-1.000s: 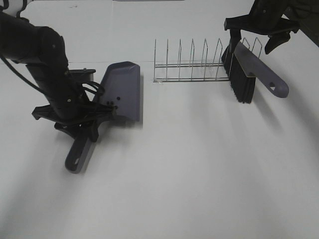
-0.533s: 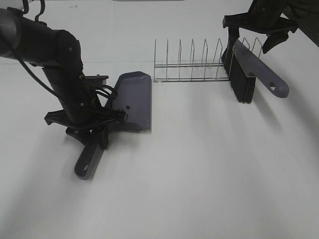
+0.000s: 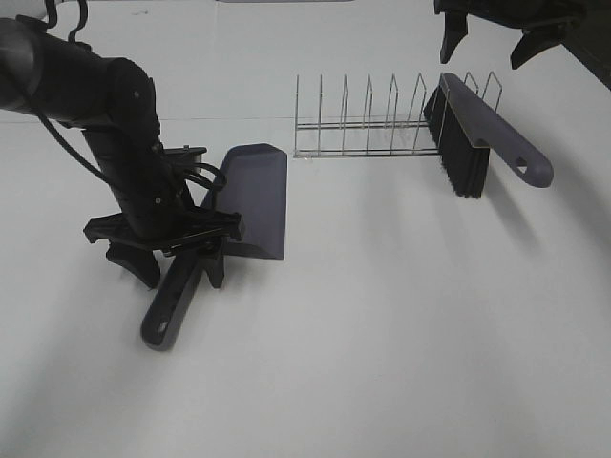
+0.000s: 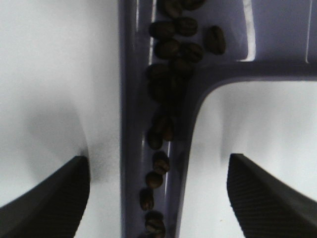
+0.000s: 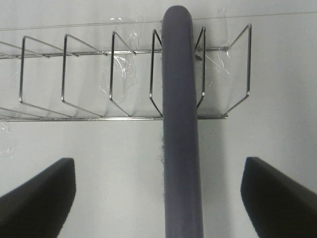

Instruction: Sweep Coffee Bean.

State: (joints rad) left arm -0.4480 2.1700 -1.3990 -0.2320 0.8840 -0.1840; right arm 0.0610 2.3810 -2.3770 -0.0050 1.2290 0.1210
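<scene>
Coffee bean (image 4: 163,89) in dustpan (image 3: 250,196); left tool (image 3: 177,265) wide, holding nothing.

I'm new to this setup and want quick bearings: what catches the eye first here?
The left gripper stands open astride the dustpan handle, at the table's left, with coffee beans lying along the handle channel and into the pan. At the back right, the brush leans in the wire rack, with the open right gripper above it.

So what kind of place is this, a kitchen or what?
Probably a robot test bench, not a kitchen: a bare white table holds only a purple dustpan, a brush resting on a wire rack taped down, and coffee beans.
</scene>
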